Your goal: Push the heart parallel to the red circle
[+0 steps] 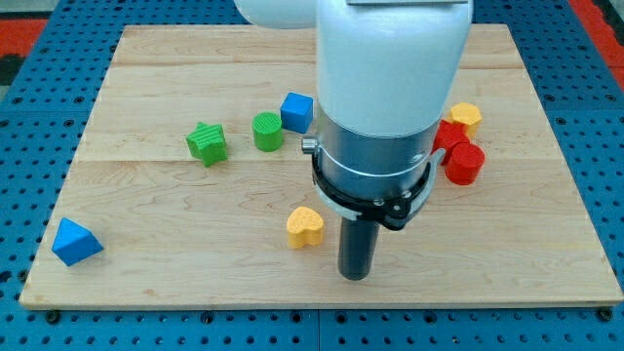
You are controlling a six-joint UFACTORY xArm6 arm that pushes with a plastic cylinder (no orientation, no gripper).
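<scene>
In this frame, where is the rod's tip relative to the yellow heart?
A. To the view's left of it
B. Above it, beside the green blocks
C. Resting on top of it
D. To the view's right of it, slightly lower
D: my tip stands on the board just to the view's right of the yellow heart and slightly nearer the view's bottom.

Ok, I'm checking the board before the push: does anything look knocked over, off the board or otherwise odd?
Nothing stands out. All visible blocks sit on the wooden board; the blue triangle is near its bottom-left corner but fully on it. The yellow heart lies just left of my tip. The arm hides part of the red cluster beside the red circle.
</scene>
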